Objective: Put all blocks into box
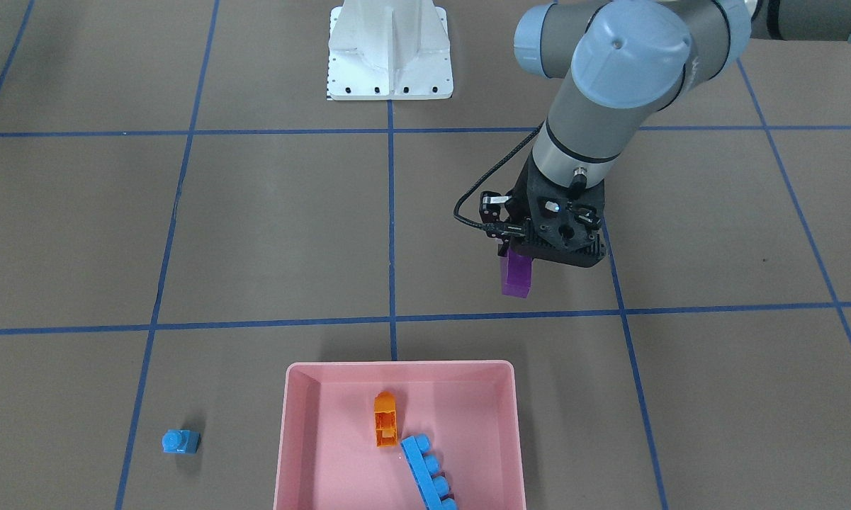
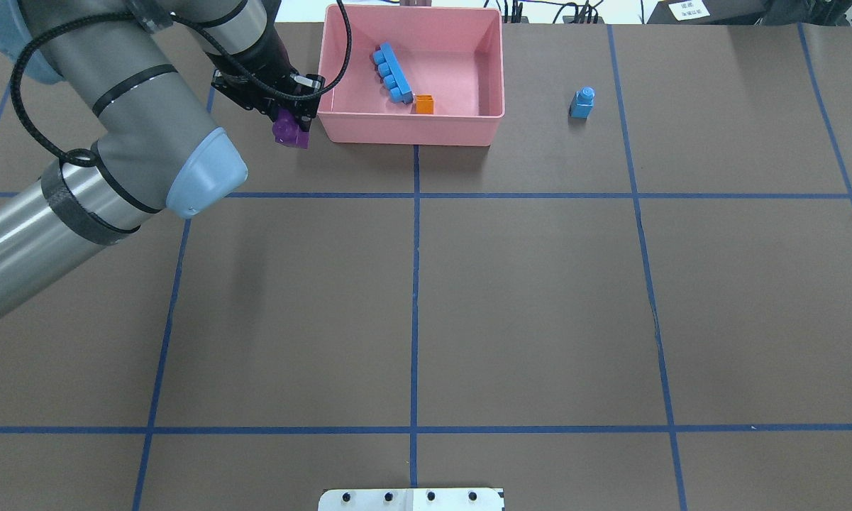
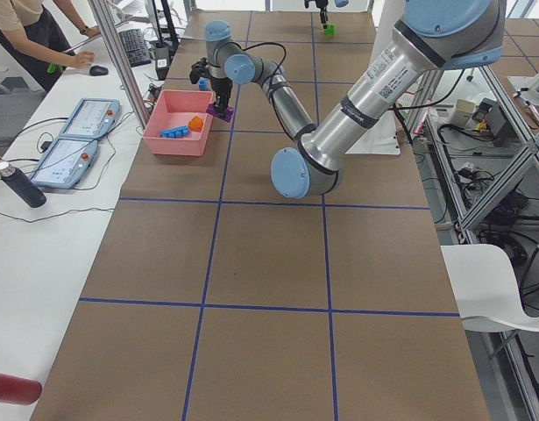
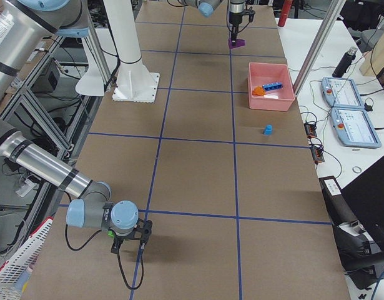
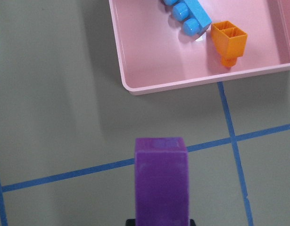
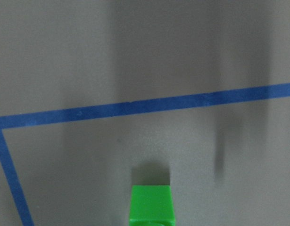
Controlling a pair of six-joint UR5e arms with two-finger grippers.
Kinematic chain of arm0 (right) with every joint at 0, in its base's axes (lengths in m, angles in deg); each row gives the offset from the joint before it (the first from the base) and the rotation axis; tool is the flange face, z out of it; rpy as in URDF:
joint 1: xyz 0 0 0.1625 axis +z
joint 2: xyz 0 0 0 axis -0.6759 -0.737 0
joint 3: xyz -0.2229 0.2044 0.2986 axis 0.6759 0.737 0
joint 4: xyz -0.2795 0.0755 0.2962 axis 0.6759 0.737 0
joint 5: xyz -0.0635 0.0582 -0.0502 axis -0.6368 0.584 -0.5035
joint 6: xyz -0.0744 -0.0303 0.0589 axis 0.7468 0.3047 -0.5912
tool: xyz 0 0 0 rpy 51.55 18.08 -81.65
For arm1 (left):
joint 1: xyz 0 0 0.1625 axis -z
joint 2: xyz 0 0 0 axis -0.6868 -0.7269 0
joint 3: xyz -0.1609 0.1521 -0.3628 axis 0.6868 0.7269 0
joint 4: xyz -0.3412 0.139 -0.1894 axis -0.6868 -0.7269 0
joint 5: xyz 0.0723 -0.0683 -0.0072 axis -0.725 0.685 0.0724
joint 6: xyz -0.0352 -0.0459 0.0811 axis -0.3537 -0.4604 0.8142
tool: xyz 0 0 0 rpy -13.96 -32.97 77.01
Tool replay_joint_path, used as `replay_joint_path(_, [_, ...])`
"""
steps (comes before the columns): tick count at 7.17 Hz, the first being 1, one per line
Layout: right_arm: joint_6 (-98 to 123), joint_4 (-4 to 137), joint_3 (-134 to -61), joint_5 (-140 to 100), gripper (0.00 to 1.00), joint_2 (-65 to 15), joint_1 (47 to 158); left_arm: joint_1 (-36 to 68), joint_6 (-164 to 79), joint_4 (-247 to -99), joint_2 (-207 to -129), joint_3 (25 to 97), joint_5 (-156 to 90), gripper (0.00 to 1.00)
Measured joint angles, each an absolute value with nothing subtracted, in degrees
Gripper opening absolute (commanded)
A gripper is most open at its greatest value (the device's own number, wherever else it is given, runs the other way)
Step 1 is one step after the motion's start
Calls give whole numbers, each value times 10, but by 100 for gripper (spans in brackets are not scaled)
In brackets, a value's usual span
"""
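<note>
My left gripper (image 1: 521, 258) is shut on the long purple block (image 1: 518, 278) and holds it level above the table, just beside the pink box (image 1: 397, 366); the left wrist view shows the purple block (image 5: 161, 183) short of the box rim (image 5: 192, 84). The long light-blue block (image 1: 429, 474) and the orange block (image 1: 385, 419) lie inside the box. The small light-blue block (image 2: 582, 103) stands on the table to the box's right. The green block (image 6: 152, 205) shows at the bottom middle of the right wrist view. My right gripper (image 4: 128, 245) is far from the box; I cannot tell its state.
The white robot base plate (image 1: 390, 78) stands at the table's near edge. Blue tape lines (image 2: 415, 284) grid the brown tabletop. Operators' tablets (image 4: 341, 94) and a person (image 3: 32, 35) are beyond the table's far side.
</note>
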State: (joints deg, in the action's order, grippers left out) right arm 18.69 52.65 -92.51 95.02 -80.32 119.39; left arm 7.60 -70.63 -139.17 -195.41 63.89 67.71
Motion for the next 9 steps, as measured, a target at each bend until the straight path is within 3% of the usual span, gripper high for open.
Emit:
replay_joint_path(2, [185,526,-913,979,93,-801,1194,80,-707,-1391,-1972,631,658,0])
replay_joint_path(3, [185,523,-903,985,78,-799,1194,82,-708,-1391,-1979,627,655,0])
replay_joint_path(5, [180,513,-886,992,0,-793,1193,86,-726,-1392,-1995,615,654,0])
replay_joint_path(7, [161,512,-881,1003,0,-781,1193,87,-755,-1404,-2027,576,654,0])
replay_joint_path(9, [152,515,-891,1025,0,-769,1193,92,-810,-1492,-2066,471,654,0])
